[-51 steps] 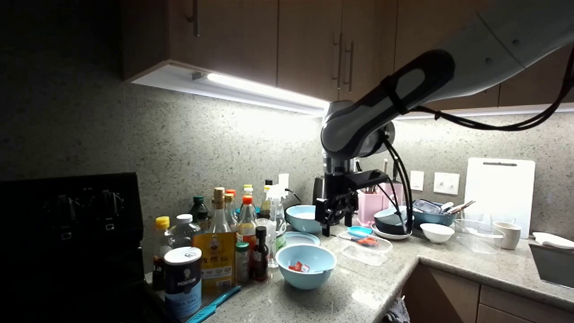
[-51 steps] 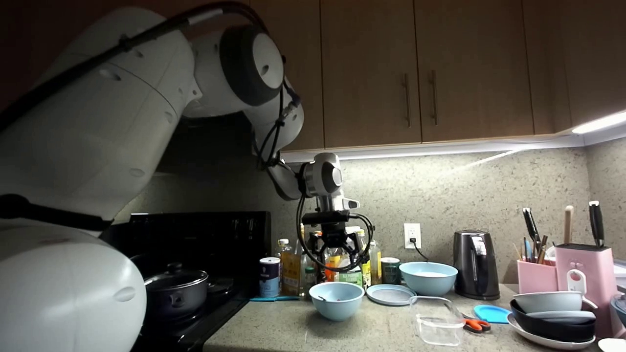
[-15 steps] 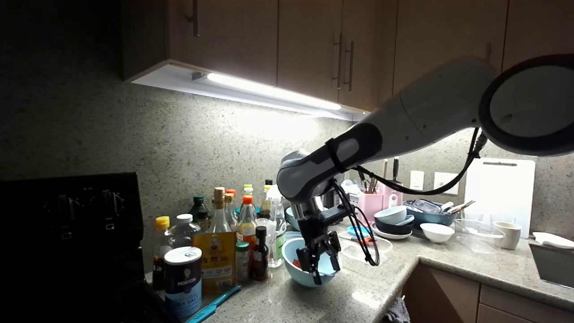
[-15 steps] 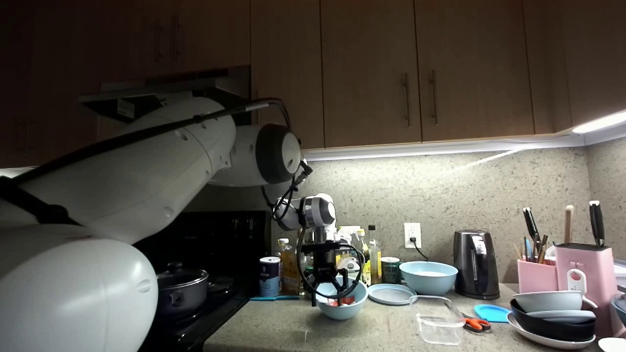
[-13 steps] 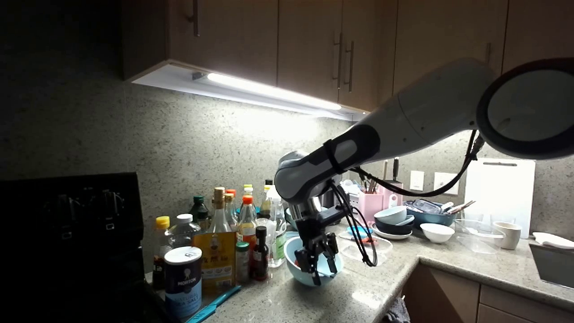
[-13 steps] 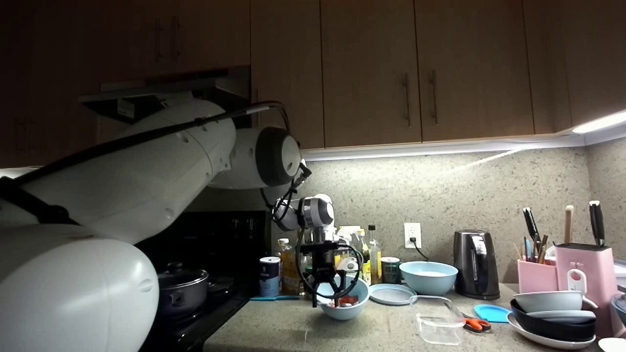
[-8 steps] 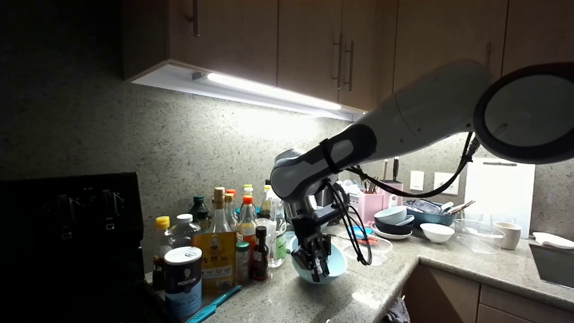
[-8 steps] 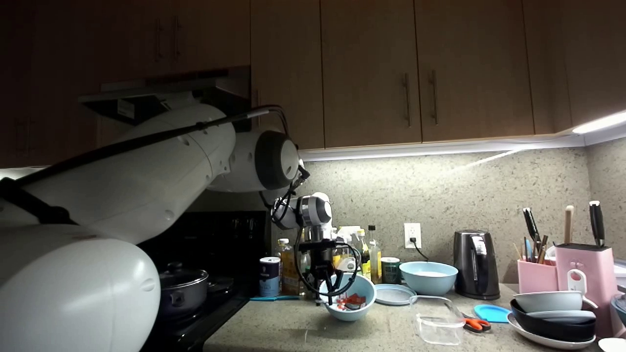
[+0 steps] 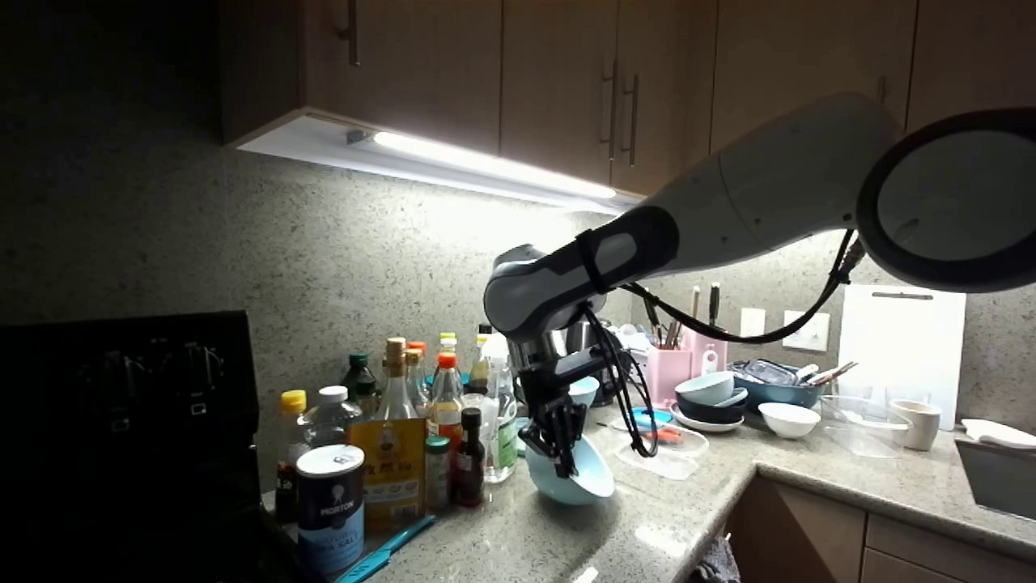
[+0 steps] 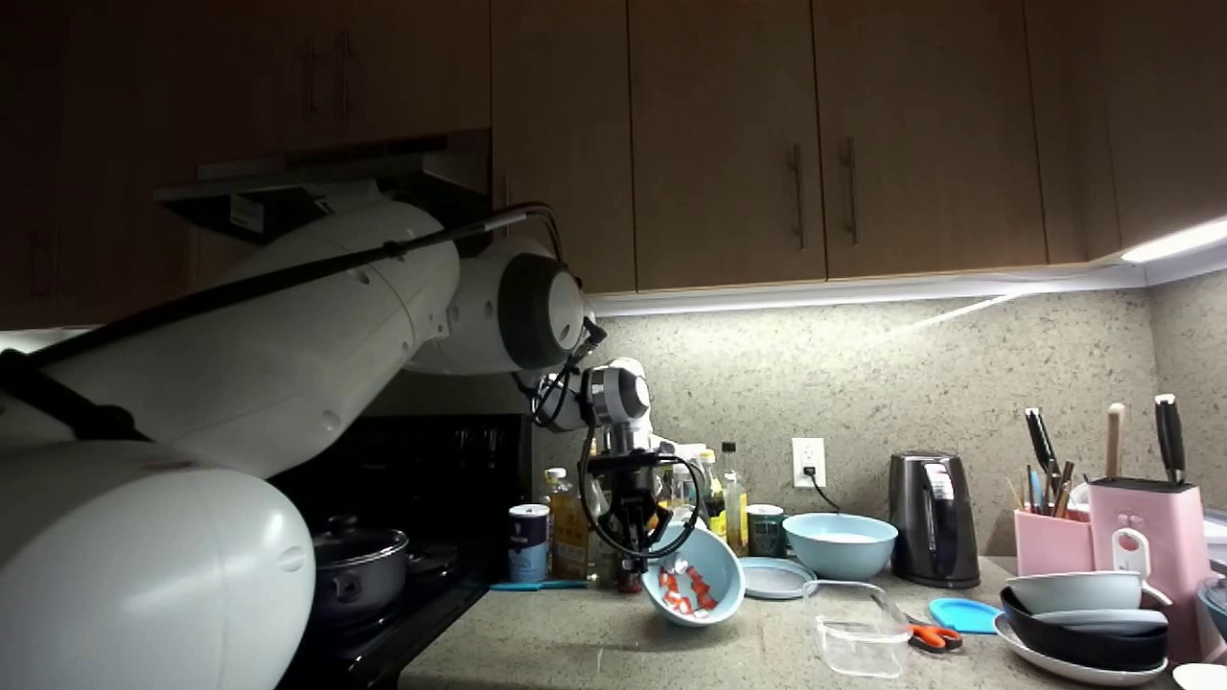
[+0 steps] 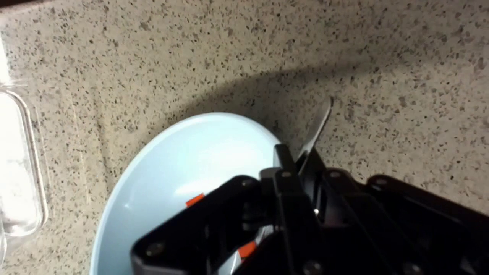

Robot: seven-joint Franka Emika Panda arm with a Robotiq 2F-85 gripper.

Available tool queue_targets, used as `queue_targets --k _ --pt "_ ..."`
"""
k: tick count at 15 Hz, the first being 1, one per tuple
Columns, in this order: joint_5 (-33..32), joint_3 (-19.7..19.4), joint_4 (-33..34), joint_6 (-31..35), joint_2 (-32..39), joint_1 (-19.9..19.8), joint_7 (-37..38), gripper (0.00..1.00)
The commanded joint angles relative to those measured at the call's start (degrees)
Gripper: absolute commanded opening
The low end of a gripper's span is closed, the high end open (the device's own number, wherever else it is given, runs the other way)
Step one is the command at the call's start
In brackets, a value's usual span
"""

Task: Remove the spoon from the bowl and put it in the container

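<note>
The light blue bowl (image 10: 721, 565) tips steeply, its mouth facing the camera in an exterior view; red-and-white packets (image 10: 686, 592) lie inside. From my gripper (image 11: 298, 158) the thin metal handle of the spoon (image 11: 321, 120) sticks out, pinched between the two fingertips. The rest of the spoon is partly hidden behind the fingers. The bowl's rim runs up to the left finger in the wrist view; I cannot tell whether it is pinched too. A clear plastic container (image 10: 861, 656) stands on the counter to the right, its edge (image 11: 36, 172) at the wrist view's left side.
Several bottles (image 9: 445, 405) crowd the wall beside the bowl. A paler blue bowl (image 10: 842, 561), a grey lid (image 10: 775, 580), a kettle (image 10: 935, 522) and orange-handled scissors (image 10: 932, 636) surround the container. A teal knife (image 9: 388, 551) lies near the stove.
My gripper has come down to the bowl, closed on the spoon and then risen a little. Upright at first, the bowl has tipped more and more and shifted slightly.
</note>
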Motion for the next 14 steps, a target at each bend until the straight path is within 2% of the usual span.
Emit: queue_targets --k 1,8,14 --pt "0.09 -0.13 -1.45 0.54 -2.88 0.54 2.16 0.02" --pt "-0.88 -1.84 -5.31 -3.17 -8.86 1.84 10.56 0.01" --pt "-2.28 -3.26 -3.69 -12.02 -7.15 2.23 13.92 0.01"
